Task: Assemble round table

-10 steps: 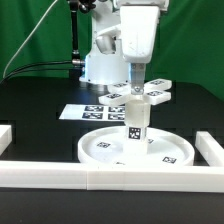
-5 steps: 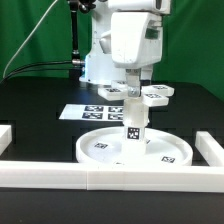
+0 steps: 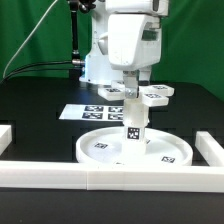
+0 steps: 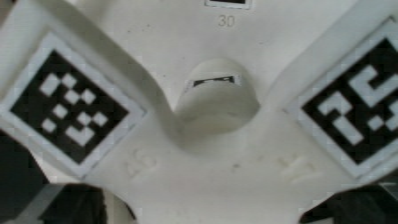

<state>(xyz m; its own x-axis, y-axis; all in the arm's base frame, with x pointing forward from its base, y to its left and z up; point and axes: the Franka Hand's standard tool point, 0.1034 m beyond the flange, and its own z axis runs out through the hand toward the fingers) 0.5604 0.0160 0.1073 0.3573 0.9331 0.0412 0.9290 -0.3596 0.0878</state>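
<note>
Black table [image 3: 40, 125], green wall [image 3: 30, 30] behind. Our gripper [image 3: 134, 86] hangs wide open over the cross piece [image 3: 150, 96], holding nothing. It looks hard, light and slippery; we'd pinch its middle.

Worktop [image 3: 30, 115]: black and matte, carrying everything seen in the exterior view.
Marker board [image 3: 80, 111]: thin white sheet with black square tags, flat on the worktop, toward the exterior view's left.
Border rails [image 3: 110, 179]: long white bars along the near edge, with shorter pieces at both sides.
Backdrop [image 3: 30, 30]: green curtain behind.
</note>
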